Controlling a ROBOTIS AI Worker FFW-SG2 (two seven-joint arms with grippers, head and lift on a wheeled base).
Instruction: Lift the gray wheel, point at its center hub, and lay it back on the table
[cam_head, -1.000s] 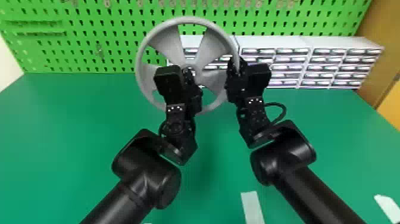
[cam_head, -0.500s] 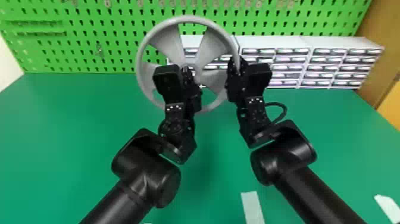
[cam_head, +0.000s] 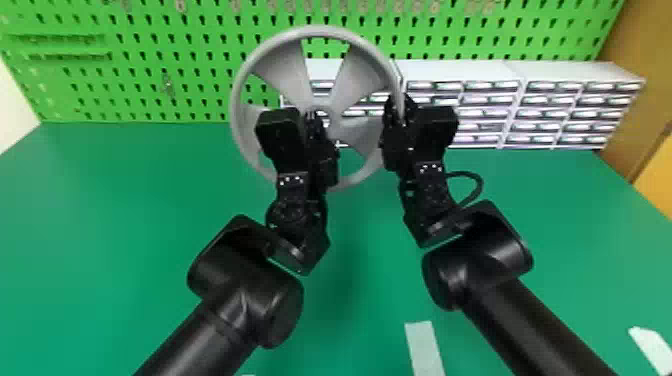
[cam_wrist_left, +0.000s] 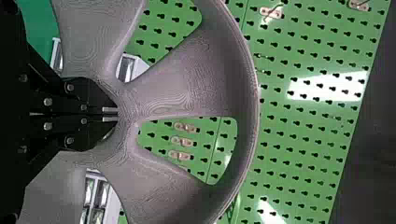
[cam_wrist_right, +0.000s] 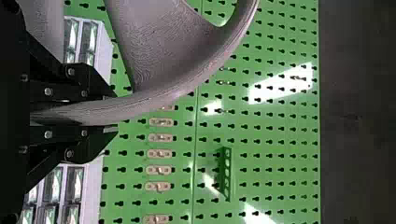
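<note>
Head view: see the gray wheel (cam_head: 282, 70) upright around its center hub (cam_wrist_left: 127, 112), aloft over the table (cam_head: 365, 300), with the left gripper (cam_wrist_left: 110, 115) nearest, fingers narrow together and aimed roughly square at that hub, and the right gripper (cam_wrist_right: 109, 113) clamping the rim to the hub's right. Note matte gray, fine swirling grain, broad flaring spokes. Probably calls for drawing straight back from the hub before lowering by the rim.

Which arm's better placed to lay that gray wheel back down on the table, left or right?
Probably the right: the right gripper holds the wheel by its rim. The left gripper is shut at the center hub, seemingly pointing, not holding.
</note>
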